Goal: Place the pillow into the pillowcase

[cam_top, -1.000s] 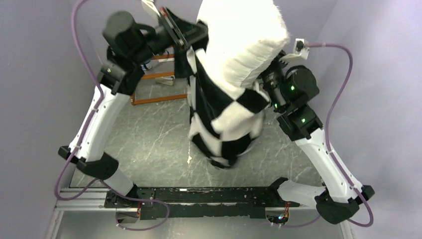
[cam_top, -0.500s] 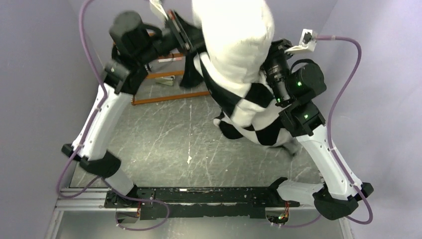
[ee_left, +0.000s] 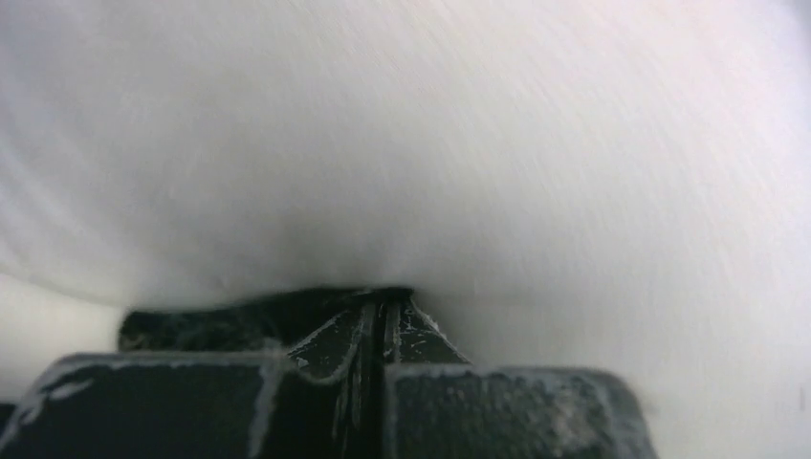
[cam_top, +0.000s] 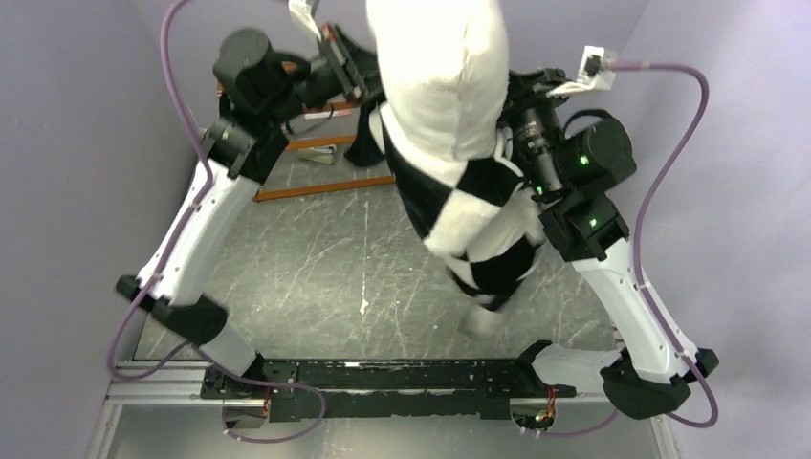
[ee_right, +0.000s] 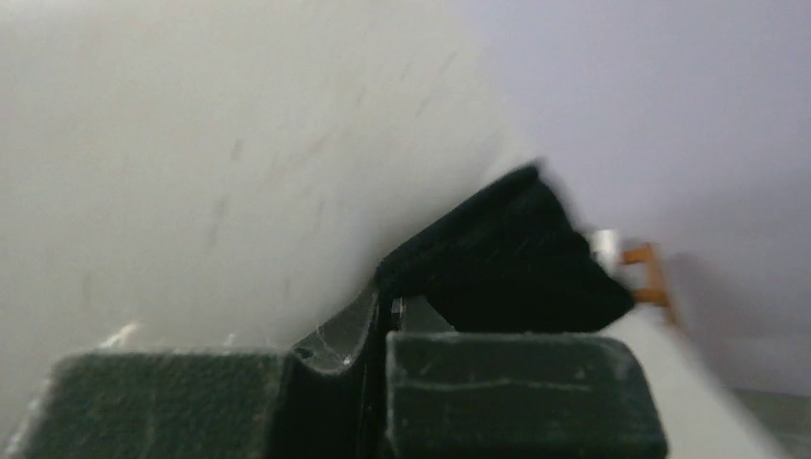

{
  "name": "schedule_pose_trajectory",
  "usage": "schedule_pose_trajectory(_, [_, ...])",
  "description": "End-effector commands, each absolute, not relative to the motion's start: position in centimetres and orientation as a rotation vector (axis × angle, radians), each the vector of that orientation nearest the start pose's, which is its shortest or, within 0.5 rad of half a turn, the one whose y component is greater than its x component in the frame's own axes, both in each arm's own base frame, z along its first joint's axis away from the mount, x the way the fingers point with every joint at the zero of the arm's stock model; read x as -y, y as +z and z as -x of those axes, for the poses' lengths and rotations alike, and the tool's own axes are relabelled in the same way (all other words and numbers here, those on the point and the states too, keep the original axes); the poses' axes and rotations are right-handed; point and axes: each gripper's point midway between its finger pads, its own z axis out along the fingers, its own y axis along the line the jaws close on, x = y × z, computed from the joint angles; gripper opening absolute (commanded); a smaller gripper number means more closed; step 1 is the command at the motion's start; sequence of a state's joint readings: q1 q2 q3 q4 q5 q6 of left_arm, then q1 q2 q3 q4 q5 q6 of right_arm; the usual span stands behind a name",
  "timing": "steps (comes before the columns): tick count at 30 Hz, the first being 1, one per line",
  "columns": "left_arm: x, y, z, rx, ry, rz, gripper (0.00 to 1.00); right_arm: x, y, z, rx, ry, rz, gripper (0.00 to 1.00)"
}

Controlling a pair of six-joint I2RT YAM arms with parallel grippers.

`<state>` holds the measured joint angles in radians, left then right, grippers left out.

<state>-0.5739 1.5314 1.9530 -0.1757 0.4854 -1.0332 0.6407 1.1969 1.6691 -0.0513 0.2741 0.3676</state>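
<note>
I hold the pillow (cam_top: 440,76) up between my two wrists, its lower part inside the pillowcase (cam_top: 478,229). My left pincer (ee_left: 383,320) is clamped shut on a dark fold of the case mouth against the pillow's left flank. My right pincer (ee_right: 383,311) is clamped shut on a black flap at the pillow's right flank. A second ago the pillow's top leaned off to the right; now it stands nearly upright. Below the pillow, the pillowcase has swung from the middle out to the right and now hangs longer, its blurred tail low over the tabletop (cam_top: 306,258); I cannot tell whether it touches. I judge the shake is settling the pillow deeper, yet much of it shows above the mouth, so the job is unfinished
</note>
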Motion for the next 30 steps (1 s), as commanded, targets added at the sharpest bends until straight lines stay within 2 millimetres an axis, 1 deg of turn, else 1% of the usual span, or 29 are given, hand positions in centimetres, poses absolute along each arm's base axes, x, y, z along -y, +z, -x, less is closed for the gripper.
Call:
schedule_pose_trajectory(1, [31.5, 64.4, -32.8, -1.265, -1.592, -0.222, 0.05, -23.4, 62.3, -21.8, -0.941, 1.291, 0.156, 0.0])
schedule_pose_trajectory(2, [31.2, 64.9, -32.7, -1.251, -1.654, -0.234, 0.05, -23.7, 61.6, -22.8, -0.966, 1.269, 0.138, 0.0])
schedule_pose_trajectory(3, [31.2, 64.9, -31.8, -1.237, -1.719, -0.264, 0.05, -23.3, 61.1, -24.3, -0.997, 1.192, 0.096, 0.0])
schedule_pose_trajectory(4, [31.2, 64.8, -30.1, -1.223, -1.772, -0.302, 0.05, -22.4, 61.1, -25.7, -1.01, 1.099, 0.05, 0.0])
schedule_pose_trajectory(5, [31.7, 64.1, -27.9, -1.226, -1.811, -0.337, 0.05, -20.8, 61.3, -27.4, -1.02, 0.986, -0.028, 0.0])
schedule_pose_trajectory(6, [32.1, 63.2, -25.3, -1.224, -1.833, -0.369, 0.05, -19.1, 61.8, -28.8, -1.02, 0.881, -0.106, 0.0])
schedule_pose_trajectory(7, [32.5, 62.7, -22.4, -1.21, -1.843, -0.396, 0.05, -17.1, 62.9, -29.7, -1.004, 0.779, -0.176, 0.0])
schedule_pose_trajectory(8, [33.1, 61.8, -20.1, -1.211, -1.843, -0.408, 0.05, -15.6, 63.9, -30.3, -0.995, 0.707, -0.217, 0.0])
schedule_pose_trajectory(9, [33.5, 61.4, -18.7, -1.206, -1.836, -0.402, 0.05, -14.6, 65.1, -30.2, -0.977, 0.67, -0.233, 0.0])
schedule_pose_trajectory(10, [33.6, 61.4, -18.3, -1.2, -1.829, -0.395, 0.05, -14.4, 66.3, -29.4, -0.954, 0.683, -0.214, 0.0])
schedule_pose_trajectory(11, [33.9, 61.6, -18.8, -1.21, -1.806, -0.391, 0.05, -14.9, 67.1, -28.4, -0.934, 0.735, -0.175, 0.0])
schedule_pose_trajectory(12, [34.1, 61.8, -21.1, -1.242, -1.729, -0.357, 0.05, -16.2, 67.3, -27.0, -0.922, 0.826, -0.109, 0.0])
schedule_pose_trajectory(13, [34.2, 61.7, -25.4, -1.294, -1.619, -0.251, 0.05, -17.7, 66.8, -25.6, -0.92, 0.939, -0.044, 0.0])
schedule_pose_trajectory(14, [33.5, 61.7, -28.8, -1.332, -1.542, -0.151, 0.05, -19.8, 66.0, -23.9, -0.907, 1.082, 0.041, 0.0])
schedule_pose_trajectory(15, [31.8, 62.8, -31.7, -1.292, -1.496, -0.074, 0.05, -21.5, 64.7, -22.5, -0.897, 1.221, 0.106, 0.0])
schedule_pose_trajectory(16, [30.6, 63.5, -33.6, -1.283, -1.492, -0.026, 0.05, -22.4, 63.6, -21.8, -0.892, 1.321, 0.124, 0.0])
schedule_pose_trajectory(17, [29.3, 63.8, -34.9, -1.298, -1.52, -0.007, 0.05, -22.9, 62.5, -22.2, -0.917, 1.372, 0.096, 0.0])
schedule_pose_trajectory(18, [28.4, 64.6, -34.5, -1.29, -1.576, -0.045, 0.05, -22.7, 62.0, -23.2, -0.94, 1.349, 0.051, 0.0])
schedule_pose_trajectory(19, [28.2, 65.0, -33.0, -1.282, -1.617, -0.111, 0.05, -21.9, 61.9, -24.5, -0.957, 1.253, 0.016, 0.0])
schedule_pose_trajectory(20, [28.4, 64.2, -32.0, -1.302, -1.63, -0.147, 0.05, -20.8, 62.9, -25.7, -0.963, 1.16, -0.036, 0.0])
schedule_pose_trajectory(21, [28.7, 63.3, -30.5, -1.307, -1.632, -0.178, 0.05, -20.2, 63.2, -26.8, -0.997, 1.093, -0.076, 0.0])
schedule_pose_trajectory(22, [28.1, 63.0, -28.9, -1.279, -1.619, -0.196, 0.05, -20.1, 63.5, -27.4, -1.023, 1.055, -0.081, 0.0])
schedule_pose_trajectory(23, [27.3, 62.6, -27.8, -1.265, -1.594, -0.196, 0.05, -20.7, 63.5, -27.3, -1.048, 1.059, -0.049, 0.0])
schedule_pose_trajectory(24, [26.3, 62.7, -27.1, -1.251, -1.546, -0.197, 0.05, -21.6, 63.3, -26.8, -1.056, 1.098, -0.004, 0.0])
schedule_pose_trajectory(26, [24.6, 63.3, -26.7, -1.252, -1.397, -0.209, 0.05, -23.9, 61.3, -24.8, -1.076, 1.223, 0.128, 0.0])
schedule_pose_trajectory(28, [23.5, 64.7, -26.6, -1.222, -1.256, -0.253, 0.05, -26.0, 57.8, -23.3, -1.118, 1.338, 0.236, 0.0])
schedule_pose_trajectory(29, [22.9, 65.4, -26.9, -1.211, -1.189, -0.257, 0.05, -26.6, 56.0, -23.0, -1.144, 1.357, 0.273, 0.0])
schedule_pose_trajectory(30, [22.4, 65.6, -27.5, -1.212, -1.12, -0.256, 0.05, -27.1, 54.1, -23.0, -1.182, 1.358, 0.295, 0.0])
